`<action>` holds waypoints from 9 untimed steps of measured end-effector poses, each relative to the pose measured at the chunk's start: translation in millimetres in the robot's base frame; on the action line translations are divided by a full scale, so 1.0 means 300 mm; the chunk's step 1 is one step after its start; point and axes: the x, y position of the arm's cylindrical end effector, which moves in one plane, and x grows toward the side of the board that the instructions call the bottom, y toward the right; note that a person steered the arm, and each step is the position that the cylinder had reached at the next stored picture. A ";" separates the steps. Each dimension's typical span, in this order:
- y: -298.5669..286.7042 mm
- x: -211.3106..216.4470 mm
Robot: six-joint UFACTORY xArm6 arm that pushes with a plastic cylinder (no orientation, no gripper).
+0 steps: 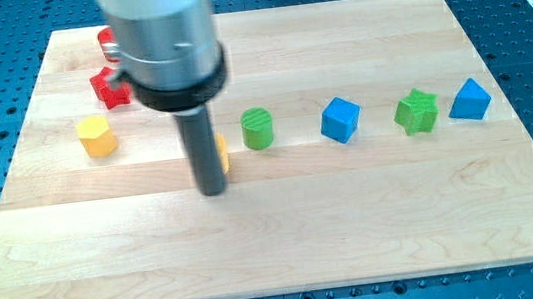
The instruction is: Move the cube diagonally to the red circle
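Note:
My tip point(212, 189) rests on the wooden board point(287, 238) left of centre. A yellow block point(223, 154) is mostly hidden behind the rod, touching its right side; its shape cannot be made out. A blue cube point(341, 119) sits right of centre. The red circle point(105, 38) is at the view's top left, mostly hidden behind the arm's grey body. A red star-shaped block point(109, 88) lies just below it, partly hidden by the arm.
A yellow hexagonal block point(96, 136) is at the left. A green cylinder point(257, 128) stands right of the rod. A green star-shaped block point(417, 111) and a blue triangular block point(470, 100) are at the right.

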 end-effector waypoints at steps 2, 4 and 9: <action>0.560 -0.071; 0.501 -0.254; 0.202 -0.123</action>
